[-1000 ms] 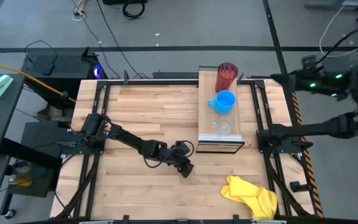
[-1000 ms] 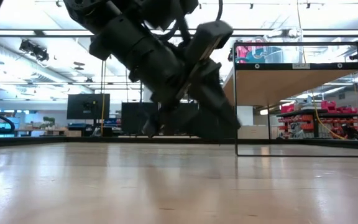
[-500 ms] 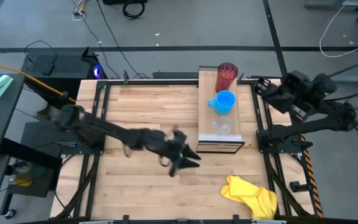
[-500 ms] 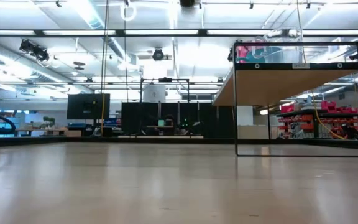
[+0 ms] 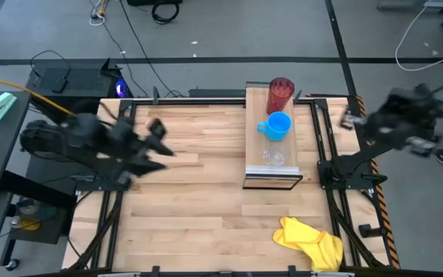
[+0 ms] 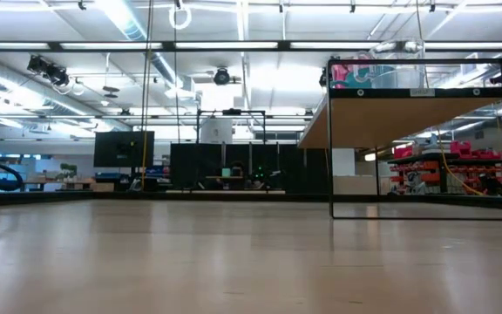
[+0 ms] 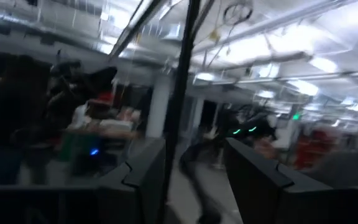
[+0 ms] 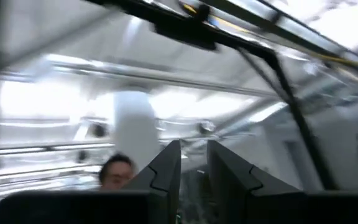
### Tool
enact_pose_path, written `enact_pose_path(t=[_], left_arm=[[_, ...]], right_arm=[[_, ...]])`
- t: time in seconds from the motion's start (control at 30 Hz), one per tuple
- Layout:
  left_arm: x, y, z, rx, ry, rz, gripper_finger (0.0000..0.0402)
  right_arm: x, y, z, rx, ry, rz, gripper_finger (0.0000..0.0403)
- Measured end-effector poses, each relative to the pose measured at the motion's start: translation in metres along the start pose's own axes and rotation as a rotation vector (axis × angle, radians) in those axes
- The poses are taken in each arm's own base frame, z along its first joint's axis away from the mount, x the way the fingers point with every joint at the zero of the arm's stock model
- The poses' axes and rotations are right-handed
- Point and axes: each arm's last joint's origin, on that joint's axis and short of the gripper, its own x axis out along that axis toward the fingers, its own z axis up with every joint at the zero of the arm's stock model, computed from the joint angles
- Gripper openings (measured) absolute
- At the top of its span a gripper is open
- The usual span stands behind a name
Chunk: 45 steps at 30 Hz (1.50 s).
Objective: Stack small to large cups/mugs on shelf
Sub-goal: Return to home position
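Note:
The shelf (image 5: 271, 178) stands on the right half of the table and also shows in the low view (image 6: 408, 109). Three vessels stand on their bases in a row along it. The dark red tumbler (image 5: 281, 92) is at the far end, the blue mug (image 5: 278, 125) in the middle, and the clear cup (image 5: 275, 158) toward the near end. My left gripper (image 5: 160, 140) is open and empty, raised over the table's left part, far from the shelf. My right gripper (image 5: 349, 119) is narrowly open and empty, raised beyond the table's right edge.
A crumpled yellow cloth (image 5: 310, 240) lies at the table's near right corner. The slatted tabletop (image 5: 198, 208) between the arms and left of the shelf is bare wood. Dark frame rails (image 5: 321, 165) run along both table sides.
My left gripper has risen from low over the table's middle near part and drawn back toward the left edge, leaving the low view. My right arm has swung about beside the table's right edge. The three vessels on the shelf have stayed put.

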Motion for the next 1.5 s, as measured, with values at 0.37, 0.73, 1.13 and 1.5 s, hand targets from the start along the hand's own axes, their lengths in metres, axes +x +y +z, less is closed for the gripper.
enact_pose_path(t=[0.37, 0.73, 1.13, 1.5], left_arm=[[-0.061, -0.018, 0.023, -0.049, 0.091, -0.146, 0.0172], [-0.110, -0.016, -0.015, -0.034, -0.073, -0.242, 0.0172], [-0.174, -0.006, -0.071, -0.101, -0.221, -0.262, 0.0172], [-0.200, -0.005, -0.078, -0.076, -0.267, -0.250, 0.0172]], right_arm=[[-0.034, 0.052, 0.040, -0.212, -0.022, 0.224, 0.0085], [-0.114, 0.043, -0.022, -0.280, -0.282, 0.073, 0.0085], [-0.146, 0.004, -0.105, -0.234, -0.453, 0.166, 0.0085], [-0.174, -0.019, -0.157, -0.206, -0.522, 0.146, 0.0085]])
